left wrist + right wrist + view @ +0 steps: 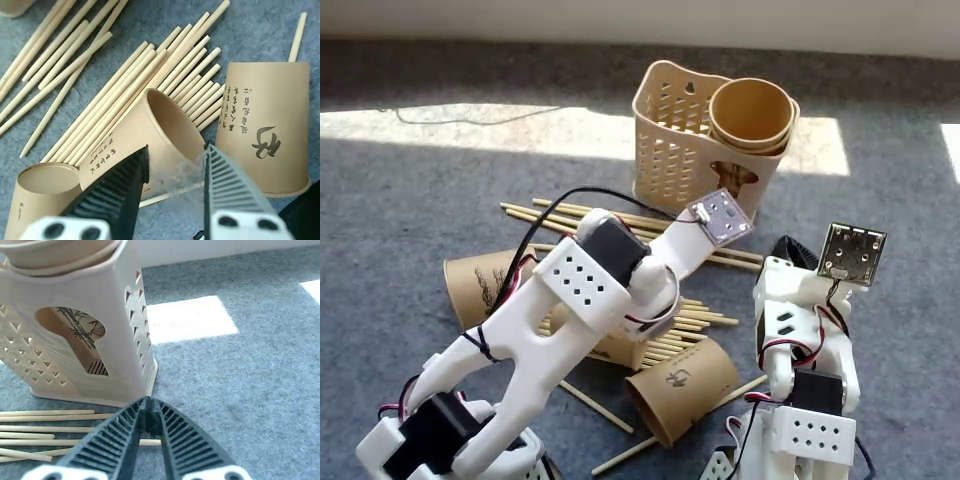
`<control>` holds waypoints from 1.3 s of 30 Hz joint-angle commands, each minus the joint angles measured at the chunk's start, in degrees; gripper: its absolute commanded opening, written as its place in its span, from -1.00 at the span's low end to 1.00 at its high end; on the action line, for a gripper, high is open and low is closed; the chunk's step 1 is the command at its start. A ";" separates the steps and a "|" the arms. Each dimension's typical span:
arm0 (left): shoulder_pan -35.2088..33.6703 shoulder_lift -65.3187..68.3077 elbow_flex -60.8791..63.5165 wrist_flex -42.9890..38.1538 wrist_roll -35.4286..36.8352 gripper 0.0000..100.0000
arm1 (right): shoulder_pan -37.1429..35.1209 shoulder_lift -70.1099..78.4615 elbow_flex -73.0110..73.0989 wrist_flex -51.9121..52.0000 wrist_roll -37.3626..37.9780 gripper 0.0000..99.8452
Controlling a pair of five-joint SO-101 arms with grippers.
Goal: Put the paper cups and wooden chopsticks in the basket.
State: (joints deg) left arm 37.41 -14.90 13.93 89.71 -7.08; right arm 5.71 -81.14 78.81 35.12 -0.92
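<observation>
The left gripper (pixel 175 160) is hanging directly over a paper cup (pixel 130 145) that is lying on its side across the spread of wooden chopsticks (pixel 165 75), and the coming grasp is turning on this relation. Its fingers (pixel 117 190) are standing apart with nothing between them, one tip over the cup's outer wall and the other over the far side of its rim, so the open mouth is sitting roughly across the gap. The cup's long axis is running slantwise away from the wrist, mouth end farther off, more or less along the sticks beneath it. A closing squeeze would, I judge, be pinching the mouth across its width and risking a buckle in the soft paper. In the high view this cup is lying mostly under the left arm (pixel 570 290), with a printed cup (pixel 680 385) at about four o'clock from it and another cup (pixel 480 285) at about ten. The right gripper (pixel 149 402) is hovering farther off at about two o'clock, fingers pressed together on nothing, above loose sticks beside the basket (pixel 125 340). That basket, with nested cups (pixel 750 115) already inside, is standing at about one o'clock, leaving the left arm the nearer one to the cup.
</observation>
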 commanded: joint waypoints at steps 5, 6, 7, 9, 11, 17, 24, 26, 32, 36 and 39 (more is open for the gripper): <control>-4.70 -1.45 5.76 -5.80 -0.70 -0.64 | 0.66 -0.57 -0.22 -1.71 0.09 -0.99; -5.32 -1.45 6.37 -6.51 -0.70 -0.64 | 0.66 -0.57 -0.22 -1.71 0.09 -0.99; -5.58 -1.45 6.90 -7.03 -0.70 -0.64 | 0.66 -0.57 -0.22 -1.71 0.09 -0.99; -5.93 -1.45 7.52 -7.21 -0.70 -0.64 | 0.66 -0.57 -0.22 -1.71 0.09 -0.99; -5.85 -1.80 7.60 -6.86 -0.70 -0.65 | 0.66 -0.57 -0.22 -1.71 0.09 -0.99; -5.41 -1.71 7.08 -7.21 -0.70 -0.91 | 0.66 -0.57 -0.22 -1.71 0.09 -0.99; -5.32 -2.07 7.08 -6.77 -0.70 -0.96 | 0.66 -0.57 -0.22 -1.71 0.09 -0.99; -4.88 -2.07 6.02 -6.77 -0.70 -0.99 | 0.66 -0.57 -0.22 -1.71 0.09 -0.99; -1.89 -2.07 1.27 -3.34 -0.62 -0.99 | 0.66 -0.66 -0.22 -1.71 0.09 -0.99; -1.54 -2.07 -5.85 5.71 -0.70 -0.98 | 0.66 -0.66 -0.22 -1.71 0.09 -0.99; -1.98 -2.15 -9.45 11.08 -0.70 -0.96 | 0.66 -0.66 -0.22 -1.71 0.09 -0.99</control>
State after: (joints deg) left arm 34.77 -14.90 11.12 94.02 -7.60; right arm 5.71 -81.14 78.81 35.12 -0.92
